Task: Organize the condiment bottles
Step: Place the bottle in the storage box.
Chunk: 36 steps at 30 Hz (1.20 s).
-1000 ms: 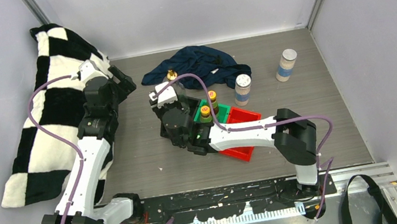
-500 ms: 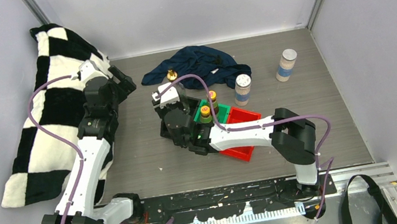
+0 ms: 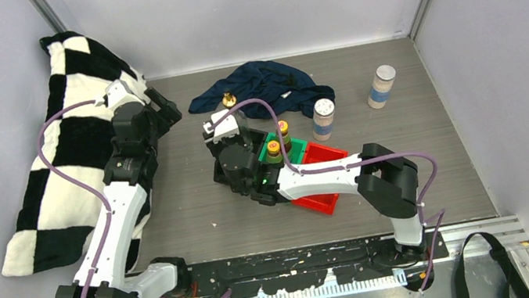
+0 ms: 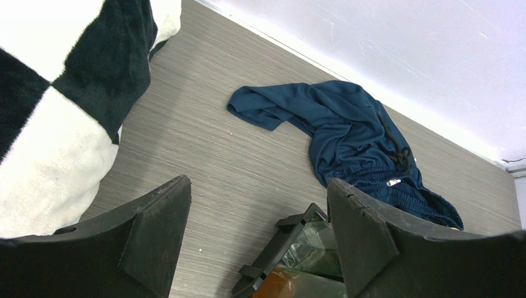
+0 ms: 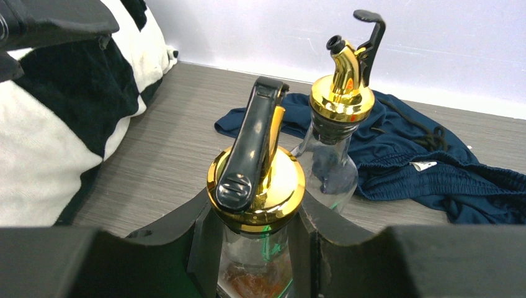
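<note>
My right gripper [image 5: 255,251] is clamped on a clear glass bottle [image 5: 257,180], just under its gold pourer top. A second glass bottle [image 5: 334,149] stands just behind it, in front of the blue cloth [image 5: 434,167]. My left gripper [image 4: 259,236] hangs with fingers spread wide, grasping nothing, beside the checkered blanket [image 4: 56,124]. Two yellow-capped dark bottles [image 3: 275,150] stand in the green bin [image 3: 297,146]. Two white-capped jars [image 3: 324,118] stand on the table [image 3: 421,157], off to the right.
</note>
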Tool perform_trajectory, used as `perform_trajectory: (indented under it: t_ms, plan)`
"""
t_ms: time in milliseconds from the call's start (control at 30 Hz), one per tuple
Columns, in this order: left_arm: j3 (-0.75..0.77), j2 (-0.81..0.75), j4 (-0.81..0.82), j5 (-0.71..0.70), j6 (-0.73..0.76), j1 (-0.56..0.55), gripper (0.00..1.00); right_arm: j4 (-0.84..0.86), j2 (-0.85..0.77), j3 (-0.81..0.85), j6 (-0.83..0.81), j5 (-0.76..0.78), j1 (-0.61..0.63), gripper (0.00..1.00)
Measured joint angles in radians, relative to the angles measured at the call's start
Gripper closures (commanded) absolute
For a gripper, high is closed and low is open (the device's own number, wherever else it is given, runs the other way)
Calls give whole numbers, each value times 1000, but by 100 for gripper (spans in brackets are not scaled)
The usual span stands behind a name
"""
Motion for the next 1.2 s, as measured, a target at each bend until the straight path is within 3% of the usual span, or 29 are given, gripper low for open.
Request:
perform_trajectory:
  t_ms: [867,1067,1200]
  plan:
    - [-4,0,0,7,0,0,20,-1,9,-26,5,-19,-20,99]
    - [-4,0,0,8,0,0,20,-1,11,-26,8,-19,-20,88]
    - [-4,0,0,8,-1,0,20,-1,11,-26,10,-18,-20,73]
